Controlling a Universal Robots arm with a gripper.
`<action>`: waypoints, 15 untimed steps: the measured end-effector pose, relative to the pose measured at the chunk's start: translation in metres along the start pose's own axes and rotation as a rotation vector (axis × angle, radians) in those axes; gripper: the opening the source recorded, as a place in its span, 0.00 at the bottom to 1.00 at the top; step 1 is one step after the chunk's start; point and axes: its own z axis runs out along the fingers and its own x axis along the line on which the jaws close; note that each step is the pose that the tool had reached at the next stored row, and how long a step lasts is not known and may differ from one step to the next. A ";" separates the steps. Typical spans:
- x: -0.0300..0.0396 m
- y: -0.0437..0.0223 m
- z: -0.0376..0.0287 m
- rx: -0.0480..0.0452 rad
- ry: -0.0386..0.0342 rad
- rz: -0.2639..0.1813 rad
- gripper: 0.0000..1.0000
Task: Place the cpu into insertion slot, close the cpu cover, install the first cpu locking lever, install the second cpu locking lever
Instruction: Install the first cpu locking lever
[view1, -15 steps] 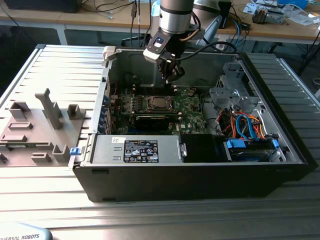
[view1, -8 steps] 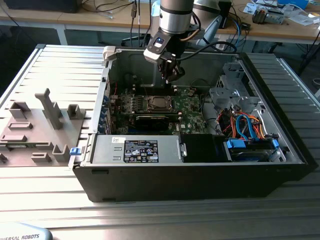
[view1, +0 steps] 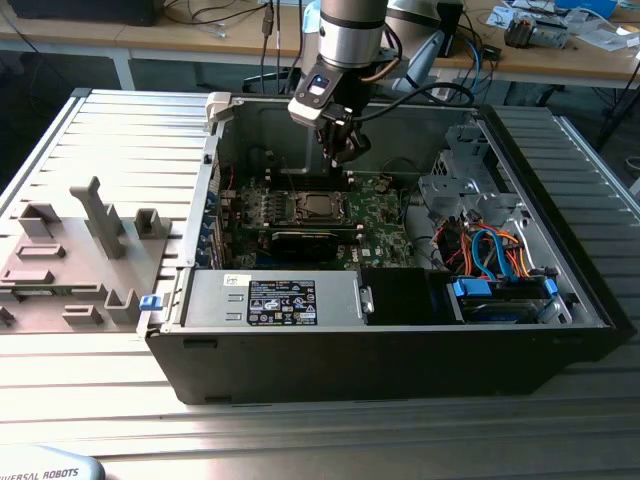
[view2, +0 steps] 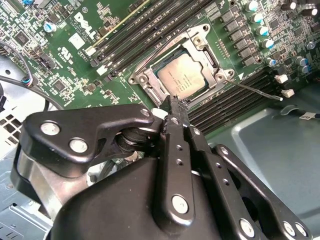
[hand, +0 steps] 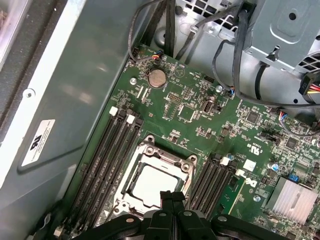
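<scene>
The cpu (view2: 184, 76) (hand: 149, 184), a silver-grey square, lies flat in the insertion slot (view1: 318, 207) on the green board. The cpu cover (view2: 209, 49) (hand: 167, 159) lies down around it, its cut-out showing the chip's top. One thin wire lever (view2: 260, 91) sticks out sideways from a socket corner, over the memory slots. A second lever (view2: 159, 50) runs along the socket's edge. My gripper (view2: 173, 106) (hand: 171, 196) (view1: 342, 152) hovers just above the socket's edge, shut with nothing between its fingers.
Long black memory slots (hand: 107, 155) flank the socket on both sides. The case wall (hand: 75, 100) stands close by. Cables (hand: 235, 45) and a metal drive cage (view1: 460, 175) crowd the exterior view's right. A grey fixture (view1: 95, 225) sits outside the case at the exterior view's left.
</scene>
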 end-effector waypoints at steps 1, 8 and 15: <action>0.0000 0.0000 0.0000 0.0000 0.0000 -0.001 0.11; 0.0000 0.0000 0.0000 -0.0006 -0.0004 -0.013 0.11; 0.0000 0.0000 0.0000 -0.0012 -0.0008 -0.025 0.11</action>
